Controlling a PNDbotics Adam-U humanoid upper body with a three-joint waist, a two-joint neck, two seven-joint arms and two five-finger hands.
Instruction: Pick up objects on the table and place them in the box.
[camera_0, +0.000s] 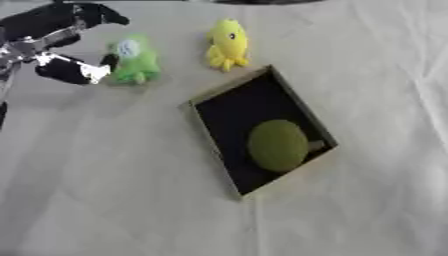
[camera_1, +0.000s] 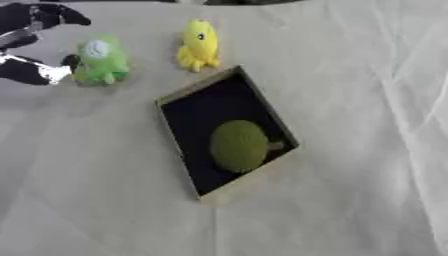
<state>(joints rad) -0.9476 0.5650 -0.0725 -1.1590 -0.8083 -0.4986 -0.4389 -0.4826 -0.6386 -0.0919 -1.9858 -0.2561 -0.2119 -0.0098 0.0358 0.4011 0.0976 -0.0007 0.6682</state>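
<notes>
A green plush toy (camera_0: 133, 61) lies at the upper left of the table. My left hand (camera_0: 61, 42) reaches in from the left, open, one finger above the toy's left side and its thumb (camera_0: 77, 71) near the toy's left edge. A yellow plush toy (camera_0: 227, 45) lies to the right of the green one. The shallow black box (camera_0: 214, 107) with tan rim sits tilted in the middle, holding a round olive-green object (camera_0: 277, 145). My right hand is out of sight.
A cream cloth (camera_0: 367, 75) with folds covers the whole table. Open cloth stretches to the right of the box and in front of it.
</notes>
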